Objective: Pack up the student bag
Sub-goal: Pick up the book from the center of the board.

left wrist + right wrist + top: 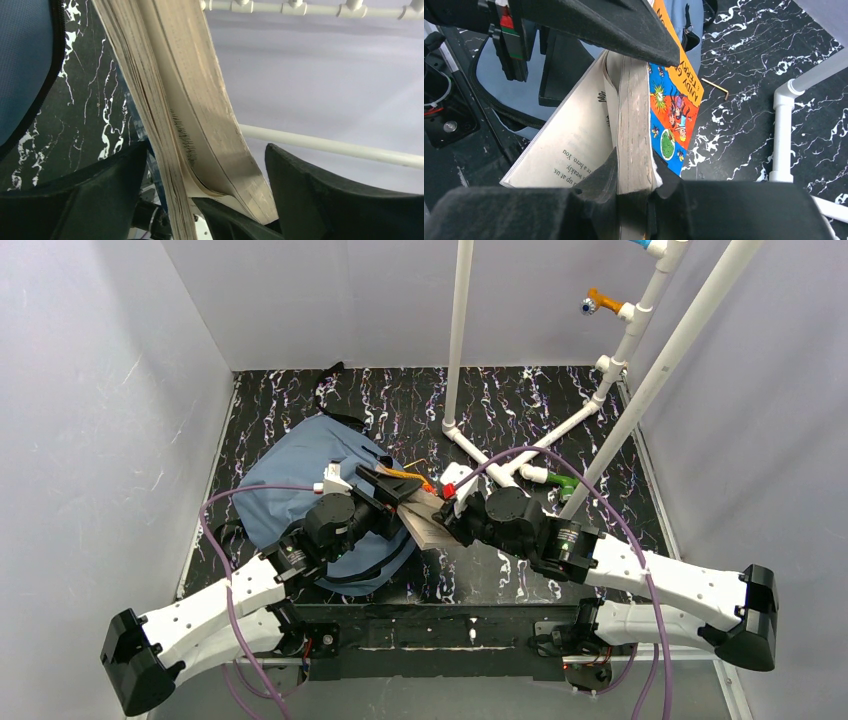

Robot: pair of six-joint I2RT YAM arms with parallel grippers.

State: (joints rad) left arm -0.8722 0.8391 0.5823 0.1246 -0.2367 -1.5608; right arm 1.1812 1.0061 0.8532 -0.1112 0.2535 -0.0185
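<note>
Student bag: the slate-blue student bag (300,480) lies slumped on the table (520,400), left of centre, in front of the left arm.
Book: a paperback book (634,115) with an orange cartoon cover is held in the air just beside the bag's right edge, spine side down and pages fanning.
Right fingers: the right fingers (594,185) are narrow, clamped on the book's page block; a few leaves splay free on one side.
Left fingers: the left fingers (85,200) stand wide, straddling the same book on either side; no firm clamp shows.
Done: judging by this, one book is lifted and brought up to the bag.
Left: the book is not yet inside; it needs steering into the bag's mouth. Whether that mouth is open, or anything is packed already, I cannot tell.
Surface: black table, marbled with white veins; a small L-shaped key (715,88) lies on it beyond the bag.
Room: pale grey walls (100,390) on three sides; a white PVC pipe frame (460,340) stands right of the bag.
</note>
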